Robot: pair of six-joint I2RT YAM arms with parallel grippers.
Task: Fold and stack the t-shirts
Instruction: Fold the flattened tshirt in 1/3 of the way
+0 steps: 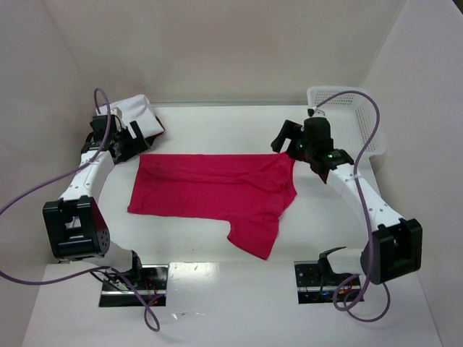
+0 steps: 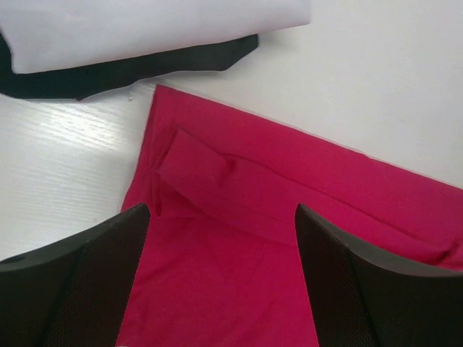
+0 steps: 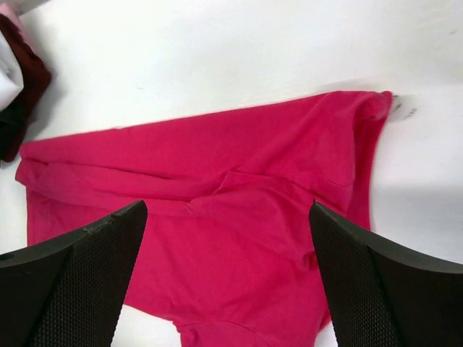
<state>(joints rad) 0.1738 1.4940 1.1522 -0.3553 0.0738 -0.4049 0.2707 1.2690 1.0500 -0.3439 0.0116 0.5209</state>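
The crimson t-shirt [image 1: 210,188] lies across the middle of the table, folded lengthwise, with one sleeve [image 1: 255,235] sticking out toward the near edge. My left gripper [image 1: 132,143] hovers open over its far left corner [image 2: 173,159], nothing between the jaws. Over the shirt's far right corner [image 3: 362,116], my right gripper [image 1: 291,141] is open and holds nothing. A folded white t-shirt [image 1: 134,108] rests on a black t-shirt [image 2: 108,76] at the back left, just beyond the red one.
A white mesh basket [image 1: 347,123] stands at the back right, beside the right arm. White walls close in the table at the back and on both sides. Cables loop from both arms.
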